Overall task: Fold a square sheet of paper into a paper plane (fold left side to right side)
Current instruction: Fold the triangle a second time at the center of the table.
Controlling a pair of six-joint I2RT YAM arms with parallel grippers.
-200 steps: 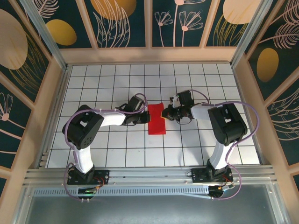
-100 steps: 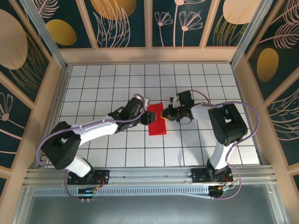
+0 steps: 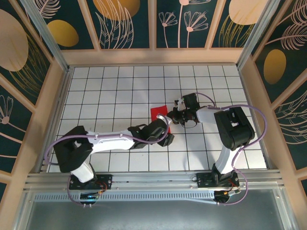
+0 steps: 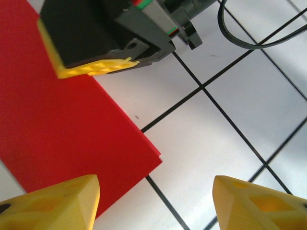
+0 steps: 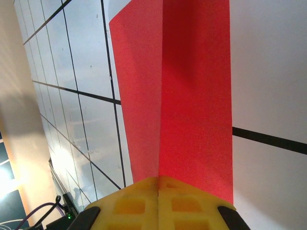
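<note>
The sheet of red paper [image 3: 158, 113] lies flat near the middle of the table [image 3: 110, 86], slightly toward the far edge. Its near part is hidden under the left arm in the top view.

The right gripper [image 5: 158, 189] is pinched shut on the paper's right edge. Its wrist view shows a straight crease running away from the closed fingers, with one layer lying over another. At least one fold therefore seems to be made, and the paper looks narrower than a full square.

The left gripper [image 4: 154, 191] hovers over the paper's near right corner. Its yellow fingertips [image 4: 53, 203] stand wide apart and hold nothing. One is above the red paper, the other above a bare white tile.

The paper is not yet a plane, as there is no pointed nose or slim dart shape. The pictures do not show whether the left-to-right fold is pressed flat. The later folds are probably still to do.
</note>
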